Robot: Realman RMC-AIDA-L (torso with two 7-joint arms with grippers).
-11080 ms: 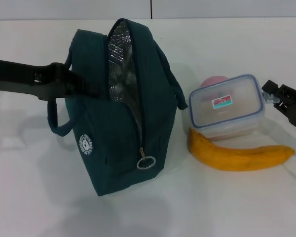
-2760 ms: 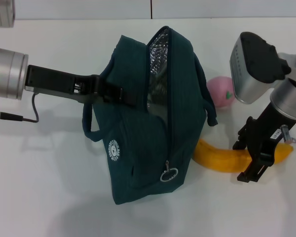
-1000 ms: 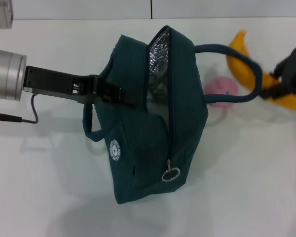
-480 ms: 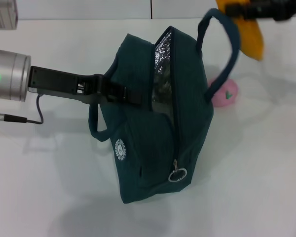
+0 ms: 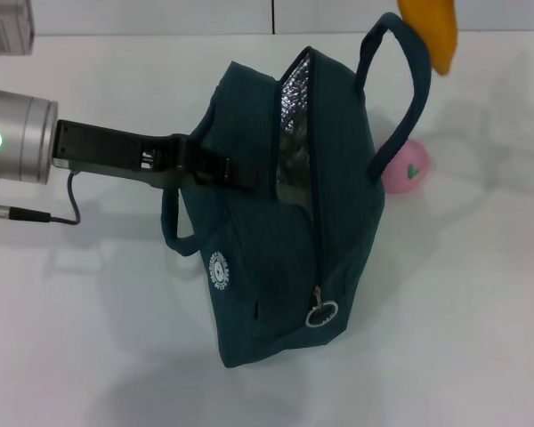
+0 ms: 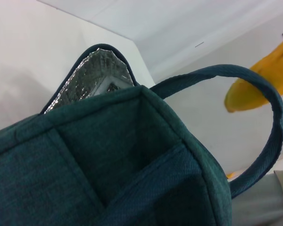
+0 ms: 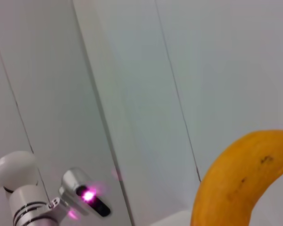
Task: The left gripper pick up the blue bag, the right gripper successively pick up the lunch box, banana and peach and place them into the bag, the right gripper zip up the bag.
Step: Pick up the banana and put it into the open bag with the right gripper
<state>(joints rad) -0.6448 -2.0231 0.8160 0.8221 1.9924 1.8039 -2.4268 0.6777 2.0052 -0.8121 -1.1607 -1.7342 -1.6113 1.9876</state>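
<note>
My dark teal fabric bag (image 5: 285, 205) with the silver foil lining sits mid-table, mouth unzipped and gaping, its far strap (image 5: 400, 89) arched up high. The left gripper (image 5: 215, 169) comes in from the left, fingers clamped on the bag's near side wall. A yellow banana (image 5: 430, 27) hangs above the bag's far corner, cut off by the head view's upper edge; the right gripper holds it, out of the head view's sight. The pink peach (image 5: 408, 167) rests just beside the bag's right side. Open white table (image 5: 481, 320) lies right and front.
</note>
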